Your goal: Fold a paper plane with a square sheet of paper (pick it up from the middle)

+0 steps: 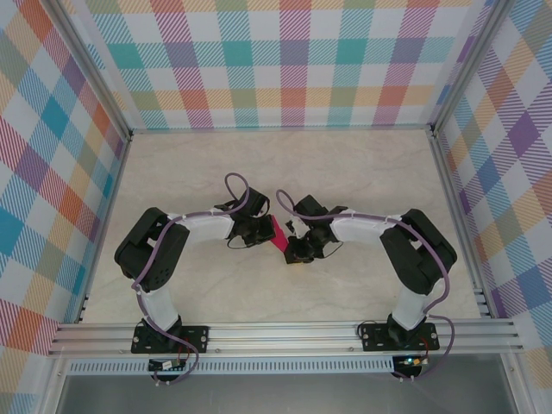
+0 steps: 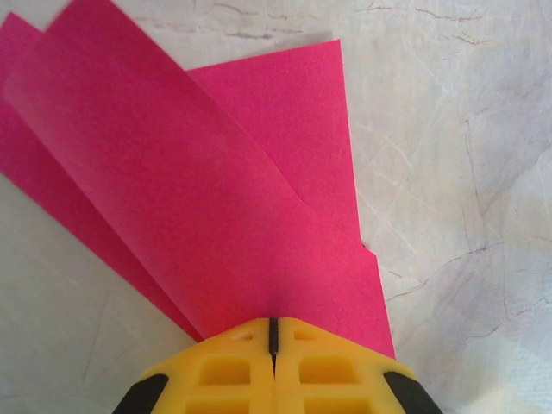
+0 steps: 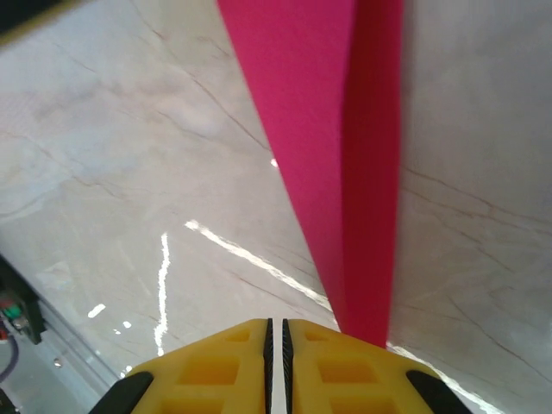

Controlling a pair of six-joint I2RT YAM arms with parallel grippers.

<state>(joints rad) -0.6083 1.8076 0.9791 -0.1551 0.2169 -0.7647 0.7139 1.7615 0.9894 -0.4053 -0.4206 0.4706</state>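
Observation:
The magenta sheet of paper (image 1: 279, 231) hangs between my two grippers above the middle of the table, folded into overlapping layers. In the left wrist view those layers (image 2: 198, 190) fan out from the tips of my left gripper (image 2: 273, 332), whose yellow jaws are shut on the paper's near edge. From above, the left gripper (image 1: 266, 231) sits just left of the paper. My right gripper (image 1: 292, 245) is just to its right. In the right wrist view the paper (image 3: 345, 129) runs as a narrow strip past the right finger of the right gripper (image 3: 276, 329). Those jaws are slightly open, with nothing showing between them. Whether the paper has a plane's shape I cannot tell.
The pale marbled table (image 1: 285, 172) lies below, walled on three sides by checked panels (image 1: 276, 60). An aluminium rail (image 1: 285, 332) carrying both arm bases runs along the near edge. A dark part with a small green and red light (image 3: 13, 315) shows at the lower left of the right wrist view.

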